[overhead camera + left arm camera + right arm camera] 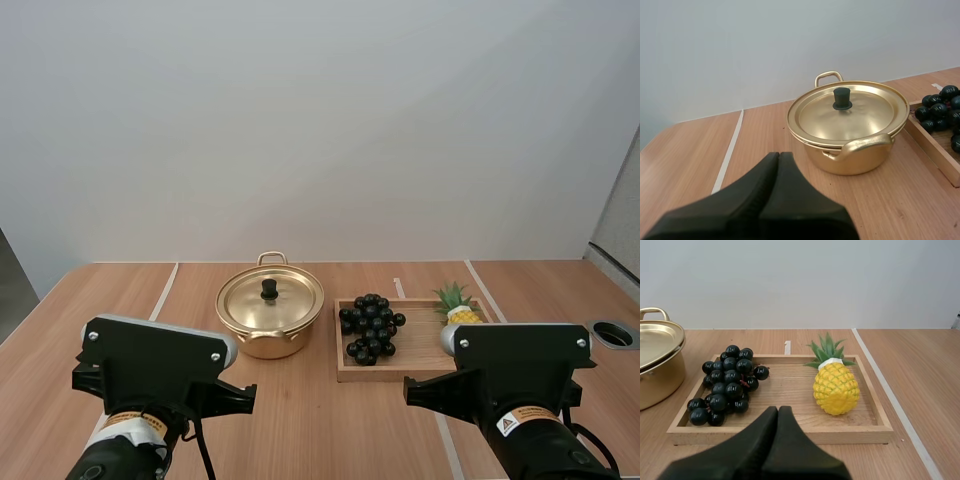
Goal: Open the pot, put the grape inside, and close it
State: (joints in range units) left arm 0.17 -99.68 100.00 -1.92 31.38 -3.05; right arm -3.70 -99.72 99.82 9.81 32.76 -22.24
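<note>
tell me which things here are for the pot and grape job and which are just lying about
For the job:
- pot
- lid, closed on the pot
- grapes

Just lying about:
- pineapple
- tray, holding the grapes and the pineapple

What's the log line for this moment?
stage: not started | pot: lid on | grapes: in tray with pineapple | left gripper: shut, facing pot | right gripper: shut, facing tray

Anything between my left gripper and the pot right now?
No: in the left wrist view, the table is bare between the shut left gripper and the pot.
</note>
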